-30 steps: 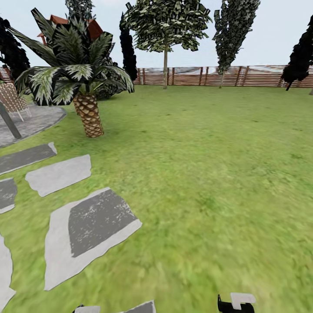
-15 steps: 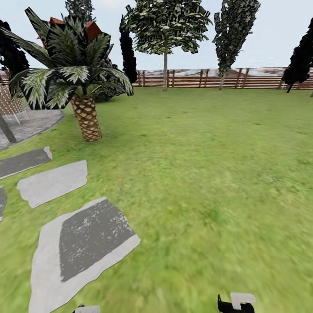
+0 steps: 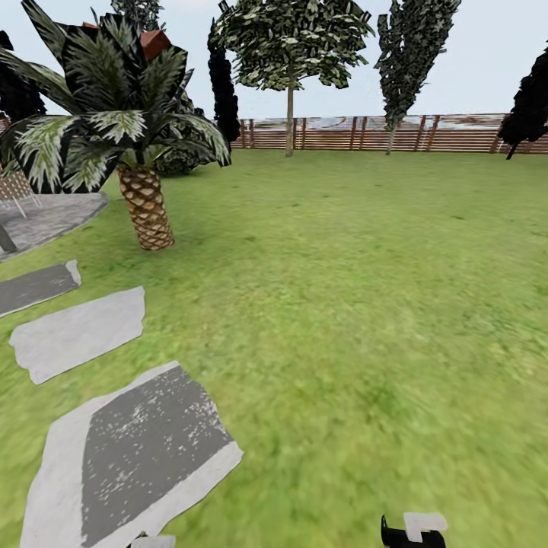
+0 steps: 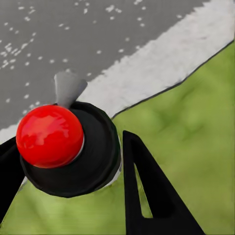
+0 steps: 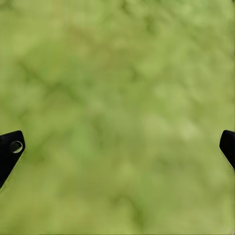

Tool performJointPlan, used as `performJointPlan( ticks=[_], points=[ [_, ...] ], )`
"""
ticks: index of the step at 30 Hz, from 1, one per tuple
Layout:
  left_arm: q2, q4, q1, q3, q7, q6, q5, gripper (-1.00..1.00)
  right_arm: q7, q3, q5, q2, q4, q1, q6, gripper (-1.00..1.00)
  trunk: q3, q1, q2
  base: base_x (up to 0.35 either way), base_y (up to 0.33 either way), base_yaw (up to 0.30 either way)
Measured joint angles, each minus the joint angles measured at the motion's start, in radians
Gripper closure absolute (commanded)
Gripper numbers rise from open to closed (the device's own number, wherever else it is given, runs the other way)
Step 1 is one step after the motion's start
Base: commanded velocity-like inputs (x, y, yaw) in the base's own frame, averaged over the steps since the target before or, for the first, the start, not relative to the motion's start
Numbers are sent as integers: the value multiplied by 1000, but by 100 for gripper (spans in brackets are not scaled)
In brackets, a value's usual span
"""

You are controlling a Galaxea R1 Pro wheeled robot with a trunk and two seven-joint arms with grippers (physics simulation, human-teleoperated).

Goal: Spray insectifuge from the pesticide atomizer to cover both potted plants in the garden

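Both potted plants are out of view. I face the garden lawn (image 3: pixel 365 289) with its brown slatted fence (image 3: pixel 426 133) at the back. My left gripper (image 4: pixel 68 139) is closed on the pesticide atomizer, its dark fingers (image 4: pixel 147 196) on either side of a red knob on a black disc (image 4: pixel 49 134), above a stepping stone's edge. Over bare grass, my right gripper (image 5: pixel 122 139) is wide open with nothing between its fingers. Its top edge peeks in low in the head view as the right gripper (image 3: pixel 415 533).
A scaly-trunked palm (image 3: pixel 144 205) stands ahead on the left. Grey stepping stones (image 3: pixel 129 449) run along the left, towards the round paved patio (image 3: pixel 53 217) with a wicker chair (image 3: pixel 15 186). Trees (image 3: pixel 289 46) line the fence. Open grass stretches ahead and to the right.
The whole head view has shifted: palm and stepping stones slid left and down and grew larger, so the camera has moved forward. Both grippers keep their place at the bottom edge.
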Motion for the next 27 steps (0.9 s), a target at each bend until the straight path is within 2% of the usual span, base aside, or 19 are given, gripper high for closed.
performJointPlan(
  ticks=[27],
  points=[
    [1,0,0,0,0,0,0,100,0,0,0,0,0,0,0,-100,0,0,0,340,0,0]
  ],
)
